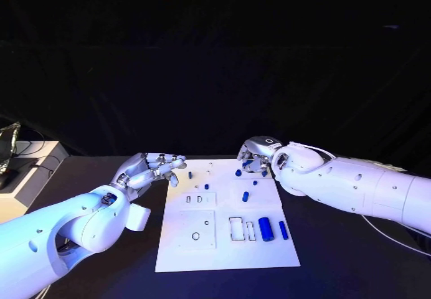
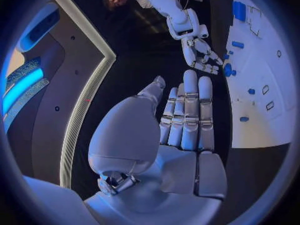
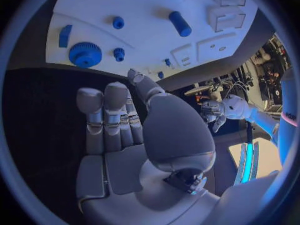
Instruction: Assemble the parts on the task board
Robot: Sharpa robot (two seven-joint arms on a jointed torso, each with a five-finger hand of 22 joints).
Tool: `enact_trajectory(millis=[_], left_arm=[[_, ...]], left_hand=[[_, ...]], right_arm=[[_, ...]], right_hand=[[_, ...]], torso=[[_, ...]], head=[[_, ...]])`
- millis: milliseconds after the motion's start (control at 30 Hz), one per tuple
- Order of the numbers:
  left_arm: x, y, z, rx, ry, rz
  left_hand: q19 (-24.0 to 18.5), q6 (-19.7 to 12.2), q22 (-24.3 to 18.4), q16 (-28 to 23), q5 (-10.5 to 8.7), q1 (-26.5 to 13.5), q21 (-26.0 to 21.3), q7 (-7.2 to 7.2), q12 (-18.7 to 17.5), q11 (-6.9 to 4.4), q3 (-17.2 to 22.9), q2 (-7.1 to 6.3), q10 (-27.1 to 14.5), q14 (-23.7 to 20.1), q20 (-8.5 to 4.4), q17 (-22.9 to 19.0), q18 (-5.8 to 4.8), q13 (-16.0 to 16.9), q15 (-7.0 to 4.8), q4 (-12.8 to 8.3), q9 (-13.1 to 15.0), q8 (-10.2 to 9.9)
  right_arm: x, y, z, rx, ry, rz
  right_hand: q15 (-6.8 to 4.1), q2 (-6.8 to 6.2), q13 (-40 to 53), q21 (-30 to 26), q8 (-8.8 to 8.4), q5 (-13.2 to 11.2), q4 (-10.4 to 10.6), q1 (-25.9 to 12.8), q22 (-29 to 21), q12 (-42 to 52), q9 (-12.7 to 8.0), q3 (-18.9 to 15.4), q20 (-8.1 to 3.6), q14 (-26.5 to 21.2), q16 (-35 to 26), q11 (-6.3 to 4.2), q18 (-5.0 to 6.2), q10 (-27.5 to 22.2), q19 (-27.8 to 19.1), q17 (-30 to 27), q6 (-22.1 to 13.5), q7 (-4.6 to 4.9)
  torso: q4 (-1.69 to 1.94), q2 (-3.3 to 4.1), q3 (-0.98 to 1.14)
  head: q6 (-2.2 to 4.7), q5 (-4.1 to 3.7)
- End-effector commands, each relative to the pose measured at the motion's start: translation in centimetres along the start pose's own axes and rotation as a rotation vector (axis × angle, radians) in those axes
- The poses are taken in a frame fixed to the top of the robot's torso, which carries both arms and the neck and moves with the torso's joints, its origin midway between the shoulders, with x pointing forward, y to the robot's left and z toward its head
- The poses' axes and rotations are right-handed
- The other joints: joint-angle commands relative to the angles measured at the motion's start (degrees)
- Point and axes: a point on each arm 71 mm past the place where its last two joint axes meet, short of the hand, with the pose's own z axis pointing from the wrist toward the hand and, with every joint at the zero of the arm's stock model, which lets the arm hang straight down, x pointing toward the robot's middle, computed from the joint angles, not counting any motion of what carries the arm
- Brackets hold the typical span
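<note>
My left hand (image 1: 152, 169) hovers just off the far left corner of the task board (image 1: 225, 249), fingers (image 2: 187, 110) stretched out side by side with the thumb held away, holding nothing. My right hand (image 1: 256, 154) hangs over the far right corner of the board, fingers likewise extended and empty, above the blue gear (image 3: 85, 54) that sits by that far edge.

Near the gear on the board lie a small blue knob (image 3: 119, 53), a second small round piece (image 3: 117, 22) and a flat blue block (image 3: 64, 35). Further toward the middle a short blue cylinder (image 1: 245, 196) lies on the white surface, with two small slots (image 1: 193, 199) to its left. At the near right of the board a thick blue cylinder (image 1: 266, 226) and a thin blue rod (image 1: 284, 230) lie side by side, just right of a white rectangular frame (image 1: 236, 228). The board rests on the black table (image 1: 341, 261).
</note>
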Motion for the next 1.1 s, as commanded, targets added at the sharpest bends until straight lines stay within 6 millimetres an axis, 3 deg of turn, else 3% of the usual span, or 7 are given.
enact_trajectory(millis=[33, 433, 733, 833, 1100], left_arm=[[0.37, -0.28, 0.03, 0.007, 0.034, -0.003], [0.13, -0.53, -0.03, 0.007, 0.032, -0.002], [0.03, -0.53, -0.01, 0.004, 0.03, 0.0], [0.04, -0.53, -0.01, 0.004, 0.03, -0.001], [0.03, -0.52, 0.02, 0.003, 0.03, -0.001]], left_hand=[[-0.47, 0.17, 0.04, 0.28, -0.05, -0.52, 0.3, 0.08, -0.26, 0.17, -0.08, -0.11, -0.38, -0.2, 0.06, 0.0, 0.66, 0.05, 0.01, -0.19, 0.06, -0.21], [-0.57, -0.03, 0.0, 0.34, -0.05, -0.62, 0.44, 0.13, -0.25, 0.25, -0.2, -0.09, -0.66, -0.38, 0.13, -0.06, 0.7, 0.05, 0.08, -0.24, 0.05, -0.21], [-0.63, -0.16, -0.06, 0.36, -0.05, -0.68, 0.55, 0.18, -0.24, 0.32, -0.31, -0.03, -0.87, -0.49, 0.19, -0.16, 0.75, 0.05, 0.13, -0.26, 0.05, -0.22], [-0.66, -0.2, -0.09, 0.34, -0.05, -0.67, 0.59, 0.2, -0.25, 0.34, -0.34, 0.03, -0.95, -0.53, 0.21, -0.22, 0.77, 0.05, 0.15, -0.27, 0.05, -0.21], [-0.7, -0.25, -0.16, 0.32, -0.06, -0.69, 0.65, 0.22, -0.26, 0.37, -0.37, 0.17, -1.03, -0.57, 0.25, -0.33, 0.8, 0.05, 0.18, -0.26, 0.05, -0.21]], right_arm=[[0.34, 0.02, 0.28, 0.009, 0.041, -0.079], [0.74, -0.3, 0.63, 0.038, 0.085, -0.116], [0.88, -0.46, 0.7, 0.046, 0.101, -0.121], [0.96, -0.47, 0.77, 0.048, 0.104, -0.121], [1.11, -0.36, 0.94, 0.046, 0.109, -0.117]], right_hand=[[0.0, -0.63, 0.04, -1.07, 0.25, -0.07, 0.76, 0.31, 1.12, 0.21, 0.07, 0.11, 0.0, -0.43, 0.91, -0.01, 0.94, -0.28, 0.86, -0.9, -0.3, 0.06], [-0.09, -1.5, 0.05, 0.65, 0.23, 0.61, 1.93, 0.45, 11.09, 0.21, 0.07, 0.24, -0.23, -0.73, 2.94, -0.15, 0.52, 0.05, 5.2, -3.22, -0.49, -0.2], [0.23, -1.76, 0.08, -2.63, 0.2, 0.59, 2.07, 0.41, 10.9, 0.29, 0.07, 0.05, 0.12, -0.99, 3.29, 0.32, 1.29, -1.86, 5.28, -4.08, -0.33, -0.11], [0.23, -1.23, 0.03, -4.81, 0.23, 0.72, 2.03, 0.75, 12.44, 0.18, 0.07, -0.76, 0.3, -0.99, 3.54, 0.27, 1.5, -1.67, 6.0, -4.76, -0.33, -0.09], [0.14, -1.09, 0.02, -6.97, 0.24, 0.69, 1.77, 0.22, 14.89, 0.18, 0.08, 1.51, 0.17, -1.06, 3.86, 0.14, 1.46, -0.95, 6.71, -5.13, 0.03, -0.08]], torso=[[0.51, 0.83, -0.11], [1.23, 1.67, -0.27], [1.29, 2.12, -0.3], [1.37, 2.37, -0.31], [1.98, 2.74, -0.54]], head=[[0.04, -0.33], [0.05, -0.98], [0.25, -1.23], [0.33, -1.22], [0.37, -1.68]])
